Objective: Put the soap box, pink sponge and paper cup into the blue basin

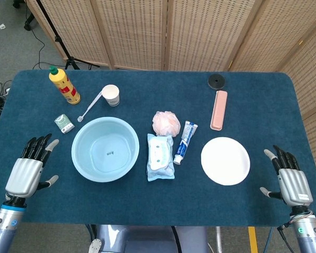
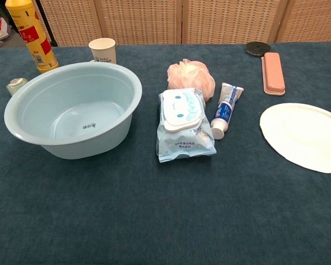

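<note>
Blue cloth covered the table [image 1: 147,205], and we saw the blue basin [image 1: 105,149] standing left of the centre with nothing in it. Beyond it, near the far edge, the paper cup [image 1: 111,95] stood upright beside a white toothbrush [image 1: 89,106] and a yellow bottle [image 1: 63,85]. The pink sponge [image 1: 166,123] lay right of the basin, touching a pack of wipes [image 1: 160,157], with a toothpaste tube [image 1: 185,142] just beside. The pink soap box [image 1: 219,109] lay closed beyond a white plate [image 1: 225,161]. Our left hand [image 1: 27,170] and right hand [image 1: 290,177] hovered above the near corners, fingers spread and holding nothing, well apart from all three things.
</note>
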You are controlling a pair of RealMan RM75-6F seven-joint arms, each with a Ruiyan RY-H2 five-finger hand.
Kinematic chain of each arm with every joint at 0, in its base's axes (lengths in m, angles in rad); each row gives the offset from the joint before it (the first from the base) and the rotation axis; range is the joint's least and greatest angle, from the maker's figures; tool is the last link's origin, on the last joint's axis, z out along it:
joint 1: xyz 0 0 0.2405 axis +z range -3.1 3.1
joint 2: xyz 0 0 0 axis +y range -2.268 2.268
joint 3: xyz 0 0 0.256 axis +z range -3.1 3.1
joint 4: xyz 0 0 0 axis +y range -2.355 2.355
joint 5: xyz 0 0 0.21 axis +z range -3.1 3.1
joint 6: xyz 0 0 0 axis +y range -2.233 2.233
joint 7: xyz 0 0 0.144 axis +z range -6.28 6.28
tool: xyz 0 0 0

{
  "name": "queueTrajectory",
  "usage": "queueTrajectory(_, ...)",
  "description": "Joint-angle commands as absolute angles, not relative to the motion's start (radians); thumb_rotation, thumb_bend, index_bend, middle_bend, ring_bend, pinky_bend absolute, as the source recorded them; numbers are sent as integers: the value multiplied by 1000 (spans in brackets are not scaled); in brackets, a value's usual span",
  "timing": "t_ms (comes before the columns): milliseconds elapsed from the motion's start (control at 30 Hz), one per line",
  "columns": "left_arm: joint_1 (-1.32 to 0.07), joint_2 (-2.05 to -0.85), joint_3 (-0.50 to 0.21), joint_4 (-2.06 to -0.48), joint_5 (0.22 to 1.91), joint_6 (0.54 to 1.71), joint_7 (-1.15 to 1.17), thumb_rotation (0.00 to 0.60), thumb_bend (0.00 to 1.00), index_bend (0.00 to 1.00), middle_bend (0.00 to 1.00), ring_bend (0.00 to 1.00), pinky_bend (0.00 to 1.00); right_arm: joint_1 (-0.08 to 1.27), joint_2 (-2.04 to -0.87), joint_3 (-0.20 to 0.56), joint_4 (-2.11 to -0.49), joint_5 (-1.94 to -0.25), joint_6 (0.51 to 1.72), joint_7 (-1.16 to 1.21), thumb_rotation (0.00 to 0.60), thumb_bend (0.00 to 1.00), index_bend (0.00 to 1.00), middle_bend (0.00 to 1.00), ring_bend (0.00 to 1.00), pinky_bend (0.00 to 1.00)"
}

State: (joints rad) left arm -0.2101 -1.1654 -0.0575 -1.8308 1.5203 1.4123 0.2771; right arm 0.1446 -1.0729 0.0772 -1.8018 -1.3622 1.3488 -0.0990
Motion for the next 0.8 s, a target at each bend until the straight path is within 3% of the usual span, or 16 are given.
queueTrajectory(33,-229,-1155,-71,-1847,1503,1387,287,600,140,105,0,0,16,146,-1072,77,-1803,-1361,1346,-96,600,26,105,0,0,14)
queueTrajectory(500,-464,-1006,-274,-1971,1189,1118,366,600,147,105,0,0,16,157,-1068,87,-1778,-1337,1308,-31,600,26,105,0,0,14)
queueTrajectory(800,-681,-1007,-362,-1827,835,886,387,600,150,105,0,0,16,179,-1076,89,-1748,-1322,1256,17,600,28,105,0,0,14)
